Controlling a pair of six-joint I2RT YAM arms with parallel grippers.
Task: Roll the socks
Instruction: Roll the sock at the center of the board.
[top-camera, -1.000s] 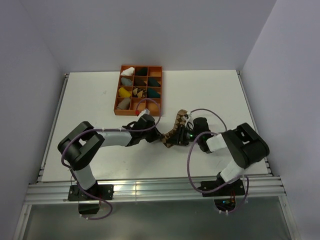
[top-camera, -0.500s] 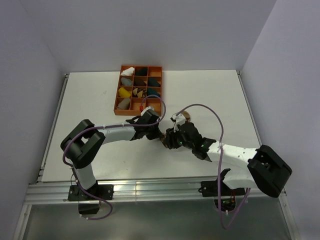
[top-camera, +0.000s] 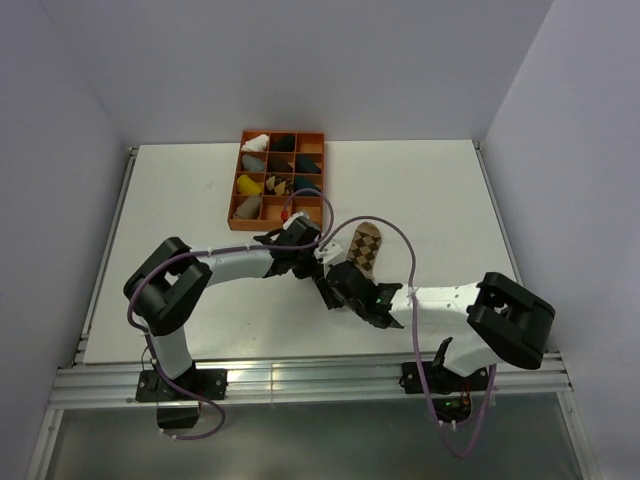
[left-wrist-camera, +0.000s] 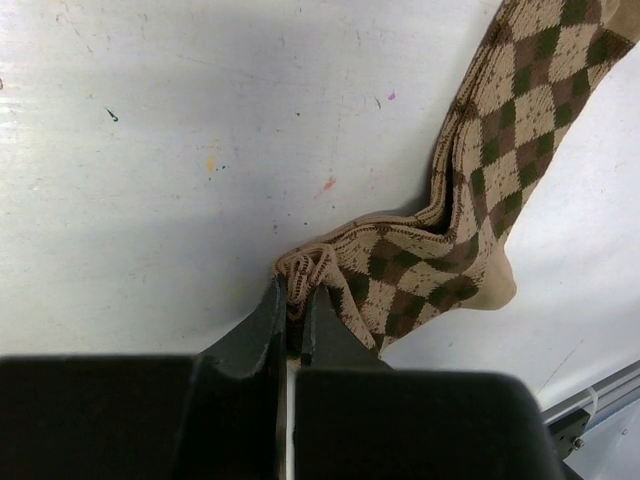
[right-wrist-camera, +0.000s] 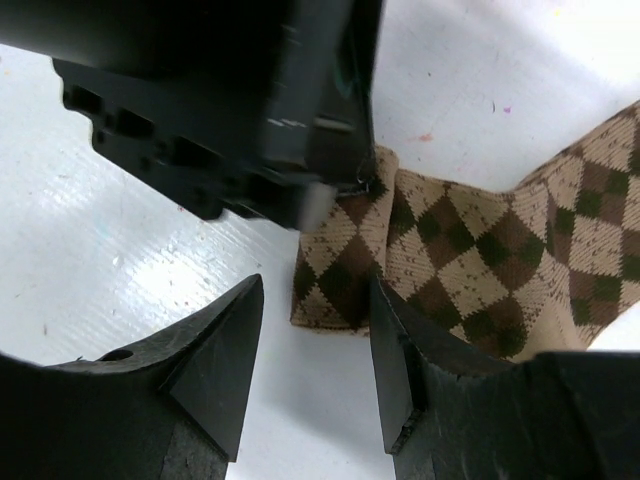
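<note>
An argyle sock of tan and dark brown diamonds lies slanted on the white table, folded at its near end. My left gripper is shut on a bunched edge of the argyle sock, pinched between the tips. My right gripper is open and low over the table at the sock's near corner. Its right finger lies against the fabric and its left finger is over bare table. The left gripper's black body fills the top of the right wrist view.
An orange compartment tray with several coloured sock bundles stands at the back left of the table. Purple cables loop over both arms. A metal rail runs along the table's near edge.
The right arm has turned its gripper in about the same place at the sock's near end, and its jaws have opened wider. The sock's far end now shows. The left gripper stays shut.
</note>
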